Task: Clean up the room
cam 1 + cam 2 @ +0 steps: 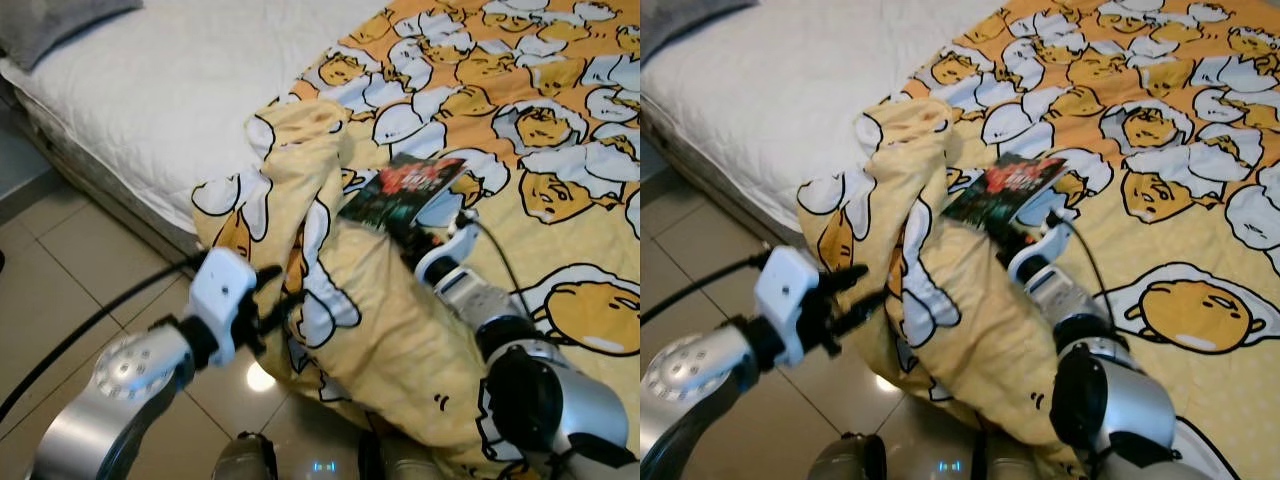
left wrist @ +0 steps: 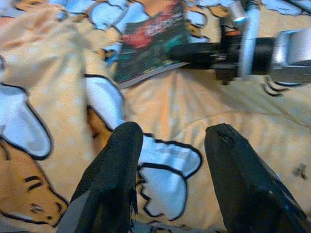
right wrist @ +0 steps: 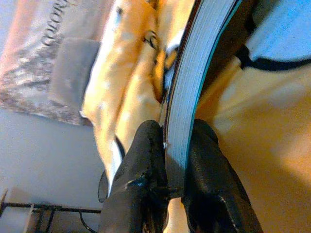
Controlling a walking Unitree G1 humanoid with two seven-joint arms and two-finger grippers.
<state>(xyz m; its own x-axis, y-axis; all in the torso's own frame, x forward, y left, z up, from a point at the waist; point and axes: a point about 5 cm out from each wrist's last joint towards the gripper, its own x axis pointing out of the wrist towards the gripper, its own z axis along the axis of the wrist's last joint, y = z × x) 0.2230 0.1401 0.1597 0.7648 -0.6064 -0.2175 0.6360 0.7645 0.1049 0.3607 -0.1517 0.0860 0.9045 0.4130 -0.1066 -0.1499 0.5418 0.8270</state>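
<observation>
Book (image 3: 187,102), thin and stiff, sits edge-on between the right gripper (image 3: 170,167) fingers, clamped at its lower edge above the soft, floppy blanket (image 1: 400,340). It likely handles light but slippery. The left gripper (image 2: 170,179) gapes wide, blanket beyond its fingers.
</observation>
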